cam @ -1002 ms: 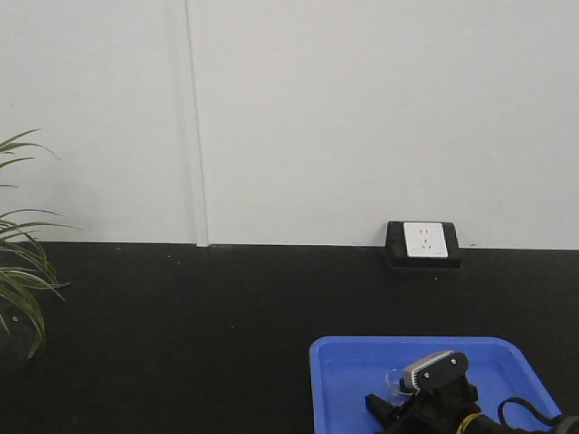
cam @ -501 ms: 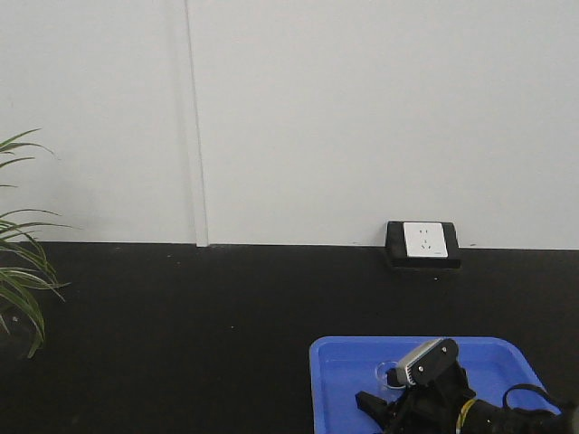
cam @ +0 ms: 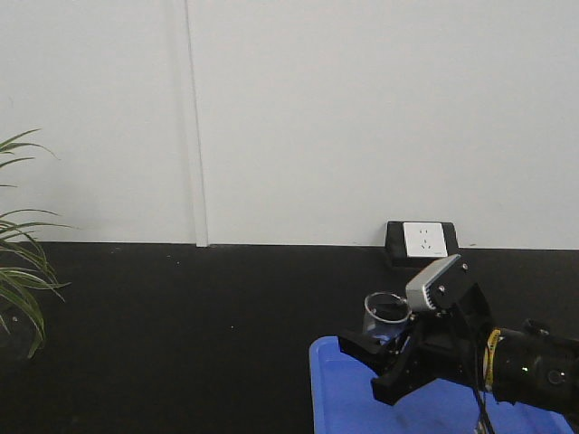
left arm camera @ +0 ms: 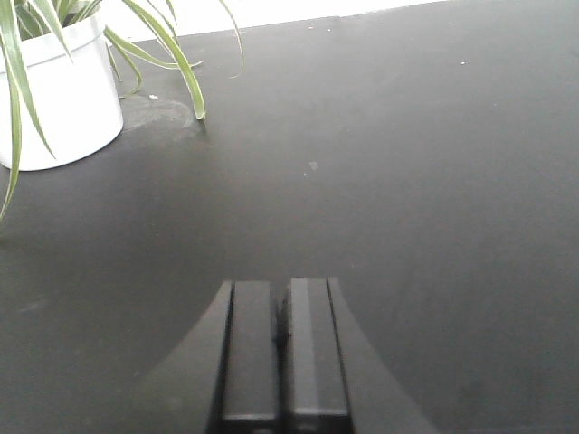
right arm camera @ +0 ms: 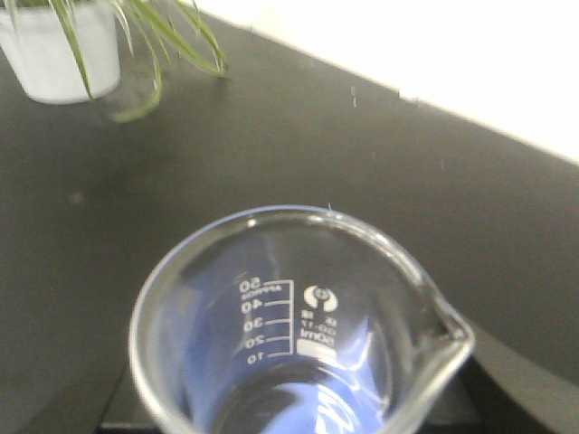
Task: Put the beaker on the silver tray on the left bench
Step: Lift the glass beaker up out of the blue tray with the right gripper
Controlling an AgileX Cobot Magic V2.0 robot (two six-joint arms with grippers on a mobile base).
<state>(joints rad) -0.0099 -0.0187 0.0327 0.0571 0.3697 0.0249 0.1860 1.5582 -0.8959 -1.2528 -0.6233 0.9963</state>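
Since a second ago the right gripper [cam: 387, 348] has risen off the bright blue plastic tray [cam: 333, 407], taking the small clear glass beaker [cam: 387, 312] with it. The beaker is empty and upright above the tray, with the jaws clamped on its lower wall. The left gripper [left arm camera: 282, 353] has its fingers pressed together on nothing.

The carry should go best with a steady squeeze on the slick glass, the beaker kept level and held above the blue rim. No silver tray shows in any view, so travel seems needed.

Matte black benchtop [cam: 181, 334] spreads below and ahead of both grippers. Beyond the right one, a white wall socket [cam: 425, 240] sits against the plain white wall [cam: 317, 108]. A green plant in a white pot [left arm camera: 54, 90] stands well off.
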